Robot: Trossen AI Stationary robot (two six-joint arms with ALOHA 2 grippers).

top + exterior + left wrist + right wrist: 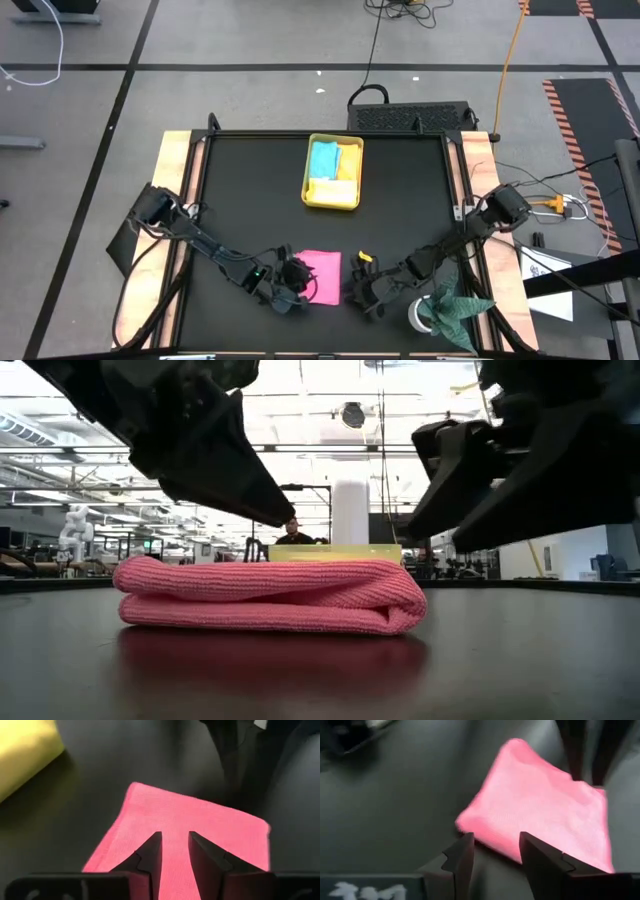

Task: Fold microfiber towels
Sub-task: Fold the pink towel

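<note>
We see the pink towel (322, 275) folded flat on desk (250, 190), blue (323, 158) & yellow (346, 168) in tray (331, 203); left fingers (174, 851) & right fingers (495, 851) apart, empty; orange unseen.

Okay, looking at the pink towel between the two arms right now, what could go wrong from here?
1. The left tool hangs low over the folded pink towel; a sideways drag as it leaves could pull the fold open.
2. The right tool stands open right at the towel's edge and might snag it.
3. The yellow tray already holds folded towels, so placing this one could disturb them.
</note>
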